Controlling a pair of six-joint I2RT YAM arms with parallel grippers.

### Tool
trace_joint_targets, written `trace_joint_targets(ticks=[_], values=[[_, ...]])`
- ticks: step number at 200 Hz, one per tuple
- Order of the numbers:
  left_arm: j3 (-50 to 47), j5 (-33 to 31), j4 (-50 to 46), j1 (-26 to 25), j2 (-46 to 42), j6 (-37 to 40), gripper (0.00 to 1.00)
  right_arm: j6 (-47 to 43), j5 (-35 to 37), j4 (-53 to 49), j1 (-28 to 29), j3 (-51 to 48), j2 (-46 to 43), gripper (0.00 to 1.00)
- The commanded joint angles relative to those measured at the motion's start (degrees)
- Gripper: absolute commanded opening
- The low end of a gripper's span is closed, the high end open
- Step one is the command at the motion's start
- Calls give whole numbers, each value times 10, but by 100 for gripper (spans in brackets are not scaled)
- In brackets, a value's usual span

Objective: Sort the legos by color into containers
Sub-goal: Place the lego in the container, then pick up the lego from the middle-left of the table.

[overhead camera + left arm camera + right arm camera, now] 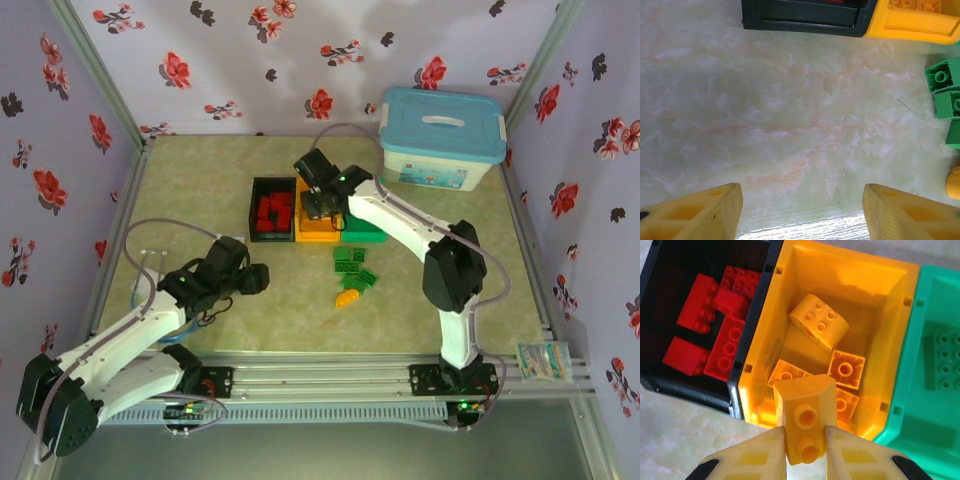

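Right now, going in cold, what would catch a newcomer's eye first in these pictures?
The right gripper is shut on a yellow-orange brick over the yellow-orange bin, which holds matching bricks. To its left the black bin holds red bricks; to its right sits the green bin. Loose green bricks lie on the table nearer the arms, where the left gripper hangs open.

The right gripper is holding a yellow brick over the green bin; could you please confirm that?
Not quite. The right gripper holds the yellow brick over the yellow bin, not the green bin, as the right wrist view shows.
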Motion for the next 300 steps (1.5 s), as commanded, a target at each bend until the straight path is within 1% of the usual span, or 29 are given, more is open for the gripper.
trace_joint_targets(ticks=[1, 3, 7, 9, 12, 18, 29, 71, 106, 159, 199, 243, 300], values=[[-2, -9, -15, -7, -15, -13, 65, -6, -23, -29, -15, 55, 45, 42], [-2, -8, -15, -8, -15, -13, 65, -7, -25, -31, -15, 58, 48, 46], [-1, -8, -15, -10, -16, -12, 65, -7, -26, -35, -15, 68, 53, 59], [-1, -7, -17, -11, -16, -12, 65, -6, -26, -37, -15, 72, 55, 63], [0, -7, -17, -13, -17, -11, 65, -4, -24, -41, -15, 76, 56, 67], [2, -7, -19, -17, -17, -9, 65, -1, -24, -41, -15, 79, 55, 69], [6, -9, -22, -24, -18, -6, 65, 6, -25, -25, -15, 62, 40, 70], [2, -11, -6, -50, -18, 12, 65, 20, -19, 28, -15, -56, -49, 69], [16, -10, 22, -89, 23, 33, 65, 28, -5, 63, -15, -162, -139, 69], [89, -10, 52, -171, 145, 88, 65, 48, 13, 101, -18, -290, -256, 70], [157, -1, 57, -214, 248, 119, 65, 70, 31, 116, -35, -372, -337, 74], [240, 1, 42, -254, 360, 150, 65, 97, 47, 126, -67, -470, -434, 76], [320, 1, 20, -279, 471, 170, 63, 129, 57, 116, -115, -575, -559, 78]])
